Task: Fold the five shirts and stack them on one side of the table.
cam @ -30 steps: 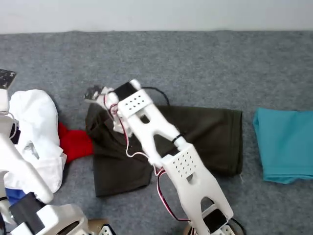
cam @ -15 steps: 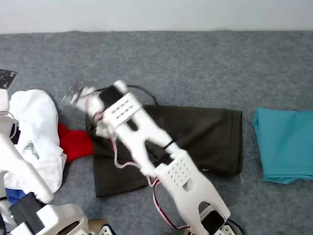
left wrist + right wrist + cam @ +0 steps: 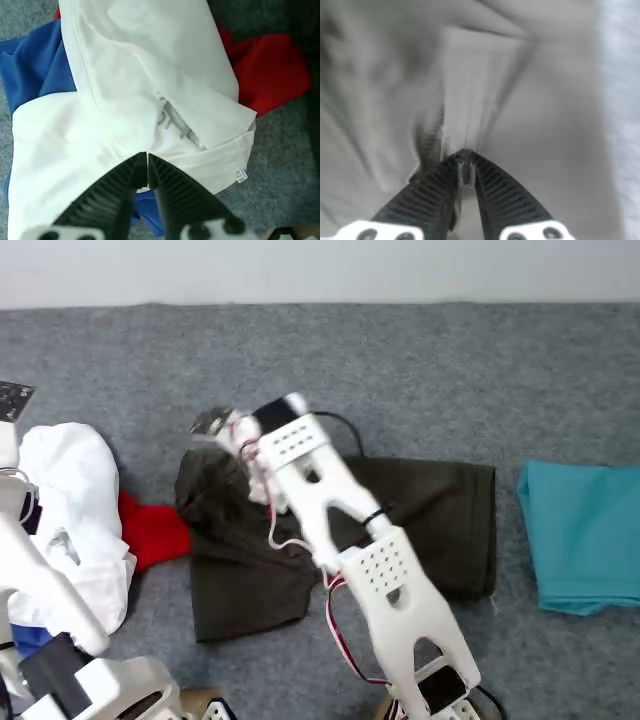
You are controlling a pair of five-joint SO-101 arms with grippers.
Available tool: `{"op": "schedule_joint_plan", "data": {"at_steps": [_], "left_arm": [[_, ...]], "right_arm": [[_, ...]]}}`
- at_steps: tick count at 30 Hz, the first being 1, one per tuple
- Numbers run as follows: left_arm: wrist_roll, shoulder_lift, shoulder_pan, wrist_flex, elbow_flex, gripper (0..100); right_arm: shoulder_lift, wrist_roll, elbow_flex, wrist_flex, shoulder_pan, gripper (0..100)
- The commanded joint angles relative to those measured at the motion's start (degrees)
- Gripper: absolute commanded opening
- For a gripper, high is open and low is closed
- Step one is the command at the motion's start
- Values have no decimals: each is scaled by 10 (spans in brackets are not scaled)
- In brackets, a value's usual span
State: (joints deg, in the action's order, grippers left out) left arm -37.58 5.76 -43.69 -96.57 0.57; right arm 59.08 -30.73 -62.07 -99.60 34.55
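Note:
A dark olive shirt (image 3: 430, 510) lies spread across the middle of the grey table, its left end bunched into a lump. My right gripper (image 3: 252, 472) is over that lump. In the right wrist view the right gripper (image 3: 465, 165) is shut on a pinch of the dark olive shirt (image 3: 530, 115), with creases running into its tips. My left gripper (image 3: 148, 159) is shut and hangs well above a crumpled white shirt (image 3: 150, 75). This shirt lies on a blue shirt (image 3: 35, 65) and a red shirt (image 3: 270, 70).
A teal shirt (image 3: 585, 535) lies folded at the table's right edge. The white shirt (image 3: 70, 500), the red shirt (image 3: 155, 530) and a bit of the blue shirt (image 3: 20, 640) form a pile at the left, under the left arm (image 3: 40, 590). Bare grey felt (image 3: 400, 370) stretches along the back.
The right arm swung left, then back to the right and a little farther away, and the gripper then shut on the cloth. The dark shirt's left end is now more bunched up. The left arm kept still.

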Motion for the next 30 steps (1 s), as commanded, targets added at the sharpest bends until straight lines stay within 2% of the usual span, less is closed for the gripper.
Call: {"op": "schedule_joint_plan", "data": {"at_steps": [1, 12, 14, 23, 30], "left_arm": [[2, 26, 4, 11, -3, 15], [2, 26, 4, 11, -3, 15], [2, 26, 4, 11, -3, 15], [-1, 26, 4, 11, -4, 15], [-1, 26, 4, 18, -4, 15]], "right_arm": [[-13, -4, -66, -32, -3, 9], [-46, 23, -24, -29, 121, 9], [-24, 23, -19, -18, 111, 9], [47, -5, -117, -10, -32, 9], [42, -3, -174, -34, -20, 9]]}}
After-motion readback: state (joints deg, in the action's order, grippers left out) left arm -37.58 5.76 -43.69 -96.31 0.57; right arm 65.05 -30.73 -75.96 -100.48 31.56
